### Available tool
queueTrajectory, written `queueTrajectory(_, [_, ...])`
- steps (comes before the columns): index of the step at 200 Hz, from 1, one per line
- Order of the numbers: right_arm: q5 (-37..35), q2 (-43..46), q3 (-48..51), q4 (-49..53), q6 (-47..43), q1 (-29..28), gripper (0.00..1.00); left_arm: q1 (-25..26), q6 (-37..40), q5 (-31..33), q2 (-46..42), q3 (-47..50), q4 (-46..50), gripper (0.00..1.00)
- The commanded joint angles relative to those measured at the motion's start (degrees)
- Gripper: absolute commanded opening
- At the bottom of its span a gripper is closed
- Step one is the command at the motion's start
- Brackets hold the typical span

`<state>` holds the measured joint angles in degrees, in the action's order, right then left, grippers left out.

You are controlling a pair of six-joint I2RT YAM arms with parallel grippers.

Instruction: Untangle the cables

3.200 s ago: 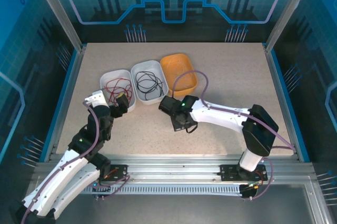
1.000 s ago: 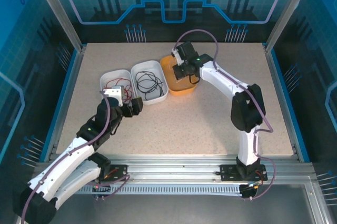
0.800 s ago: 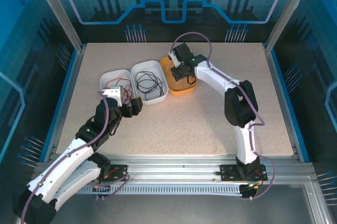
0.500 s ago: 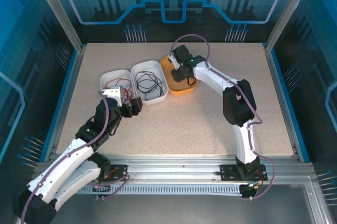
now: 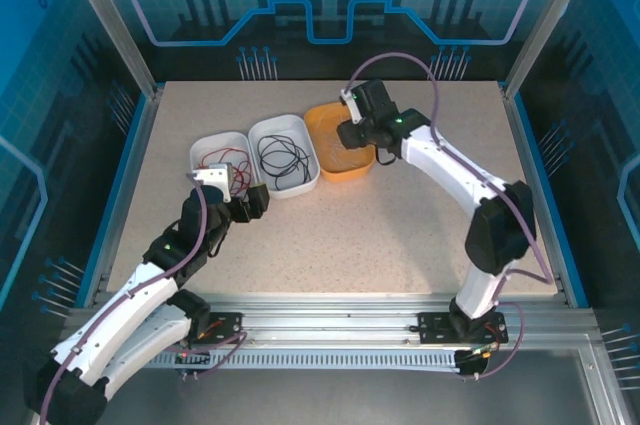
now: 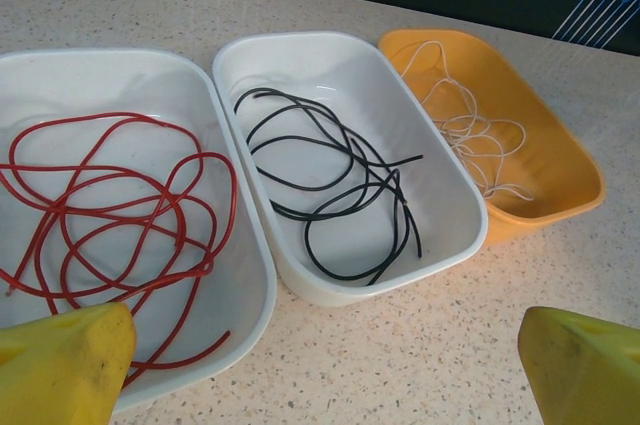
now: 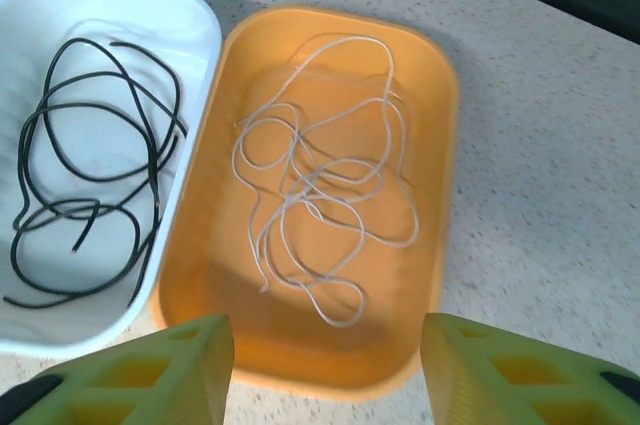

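Three cables lie apart, each in its own tray. The red cable (image 6: 110, 195) loops in the left white tray (image 6: 250, 275). Coiled in the middle white tray (image 6: 440, 195) is the black cable (image 6: 340, 185). A whitish cable (image 7: 320, 185) lies loose in the orange tray (image 7: 440, 195). My right gripper (image 7: 325, 355) hovers open above the orange tray's near end, with nothing between its fingers; from above it (image 5: 352, 137) hangs over that tray's right side. My left gripper (image 6: 325, 365) stands wide open over bare table just in front of the two white trays, holding nothing.
The three trays stand side by side at the table's back left-centre: left white tray (image 5: 205, 145), middle white tray (image 5: 262, 130), orange tray (image 5: 318, 120). Speckled tabletop (image 5: 440, 205) stretches to the right and front. Aluminium frame posts and blue walls enclose the table.
My right gripper has gone from shut to open over the orange tray, and its wrist has moved back and up. The left arm has shifted a little.
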<state>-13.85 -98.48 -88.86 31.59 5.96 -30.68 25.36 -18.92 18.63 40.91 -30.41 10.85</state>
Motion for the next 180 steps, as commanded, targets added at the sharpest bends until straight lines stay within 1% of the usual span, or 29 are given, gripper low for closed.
queueTrajectory(1, [-3.3, 6.6, 6.8, -1.8, 3.3, 0.6, 0.59, -0.7, 1.6, 2.5, -0.5, -1.9, 2.8, 0.99])
queueTrajectory(12, [-4.9, 10.5, 11.0, -3.4, 3.9, 0.6, 0.66, -0.9, 1.2, 3.3, -0.8, -1.8, 3.6, 0.99])
queueTrajectory(24, [-7.0, 15.0, 15.8, -5.0, 4.6, 0.7, 0.77, -1.0, 0.7, 4.1, -1.3, -1.4, 4.3, 0.99])
queueTrajectory(39, [-9.4, 20.1, 20.9, -6.4, 5.5, 0.9, 0.85, -1.4, 0.1, 5.8, -2.0, -0.8, 4.9, 0.99])
queueTrajectory(55, [-12.3, 25.4, 26.0, -7.3, 6.4, 1.3, 1.0, -2.1, -0.1, 7.6, -2.3, 0.0, 5.0, 0.99])
queueTrajectory(85, [-14.9, 32.4, 33.7, -7.7, 9.2, 4.1, 1.0, -4.1, 0.0, 10.1, -2.3, 1.5, 3.7, 0.99])
queueTrajectory(108, [-16.1, 35.2, 38.0, -7.7, 11.1, 6.9, 1.0, -6.5, -0.2, 9.8, -1.9, 3.0, 0.9, 0.99])
queueTrajectory(131, [-19.1, 37.2, 42.2, -8.2, 13.2, 8.6, 1.0, -9.9, 0.1, 9.7, -0.3, 4.6, -2.3, 0.99])
queueTrajectory(149, [-21.0, 39.4, 45.6, -10.2, 13.8, 9.8, 1.0, -13.5, 1.6, 9.1, 2.0, 6.4, -7.1, 0.99])
queueTrajectory(172, [-22.2, 42.6, 50.4, -15.4, 12.6, 11.3, 1.0, -18.7, 3.2, 4.6, 5.6, 10.1, -17.8, 0.99])
queueTrajectory(180, [-22.4, 43.7, 52.3, -18.1, 11.7, 11.7, 1.0, -20.5, 3.2, 2.3, 6.8, 10.1, -19.8, 0.99])
